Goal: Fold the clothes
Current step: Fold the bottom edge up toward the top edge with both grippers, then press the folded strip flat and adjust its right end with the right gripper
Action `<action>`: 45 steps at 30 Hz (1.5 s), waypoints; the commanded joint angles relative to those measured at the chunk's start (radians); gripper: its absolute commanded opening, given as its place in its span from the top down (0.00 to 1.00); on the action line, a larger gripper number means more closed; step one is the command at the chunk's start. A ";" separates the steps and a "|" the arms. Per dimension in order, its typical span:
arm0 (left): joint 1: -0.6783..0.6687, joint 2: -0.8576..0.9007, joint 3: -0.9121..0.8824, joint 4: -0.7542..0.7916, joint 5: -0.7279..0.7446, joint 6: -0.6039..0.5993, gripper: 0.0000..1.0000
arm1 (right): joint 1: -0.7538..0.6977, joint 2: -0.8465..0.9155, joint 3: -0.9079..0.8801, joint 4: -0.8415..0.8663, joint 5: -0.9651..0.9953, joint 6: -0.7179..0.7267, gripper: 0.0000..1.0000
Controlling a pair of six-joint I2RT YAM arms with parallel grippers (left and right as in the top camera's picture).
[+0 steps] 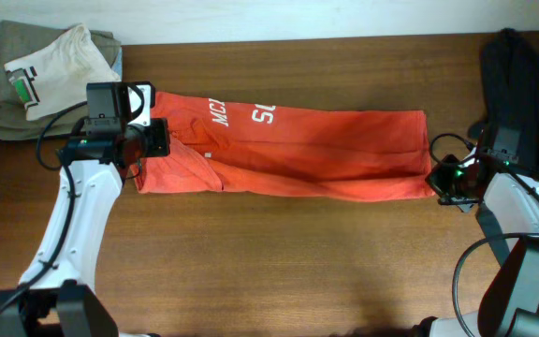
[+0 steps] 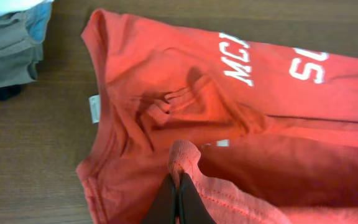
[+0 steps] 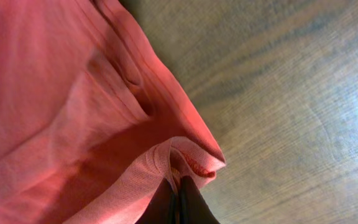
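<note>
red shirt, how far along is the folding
Done: the red T-shirt lies on the table folded lengthwise into a long band, lettering up. In hand: the left gripper pinches cloth at the collar end, and the right gripper pinches the hem corner. Left: the crosswise folds, end toward end, are apparently not yet made.

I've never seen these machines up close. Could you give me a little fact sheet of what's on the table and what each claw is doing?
Garment: red-orange T-shirt, lying as a long band across the table, white lettering up
Left gripper: shut on a pinch of cloth near the collar end
Right gripper: shut on the hem corner at the other end
Nearby: white tee on olive folded pieces, far left; dark garment, far right
</note>
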 commanded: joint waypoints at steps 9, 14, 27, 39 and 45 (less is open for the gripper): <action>0.001 0.172 0.017 0.332 -0.077 0.000 0.99 | 0.000 -0.021 0.016 0.107 -0.010 0.013 0.96; 0.000 0.239 0.017 0.427 -0.077 0.000 0.99 | 0.054 -0.021 0.016 0.171 -0.009 0.014 0.96; 0.002 0.348 0.017 0.661 -0.148 -0.022 0.99 | 0.154 0.001 0.016 0.310 0.224 0.015 0.96; 0.003 0.371 0.022 0.697 -0.152 -0.021 0.01 | 0.150 0.050 0.037 0.312 0.314 0.018 0.01; -0.003 0.219 0.024 0.578 -0.135 -0.013 0.01 | 0.133 0.022 0.213 0.080 0.186 -0.088 0.01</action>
